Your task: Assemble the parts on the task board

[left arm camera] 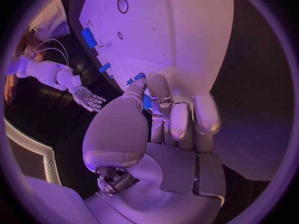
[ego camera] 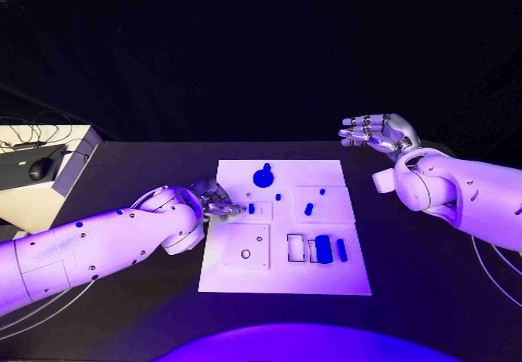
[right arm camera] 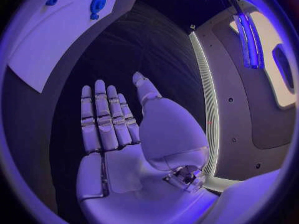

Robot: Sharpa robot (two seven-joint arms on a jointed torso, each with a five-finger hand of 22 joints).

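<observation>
The left hand [ego camera: 218,204] reaches over the task board's [ego camera: 285,280] left edge, fingertips at a small blue part [ego camera: 251,208]; whether it pinches it is unclear. A loose pinch could drop it. The right hand [ego camera: 377,133] hovers spread, empty.

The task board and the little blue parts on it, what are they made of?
The task board looks like matte white plastic: flat, even, with neat cut-out slots. The blue parts look like smooth hard plastic, maybe printed; one solid colour with rounded edges. Neither can be told for sure.
</observation>
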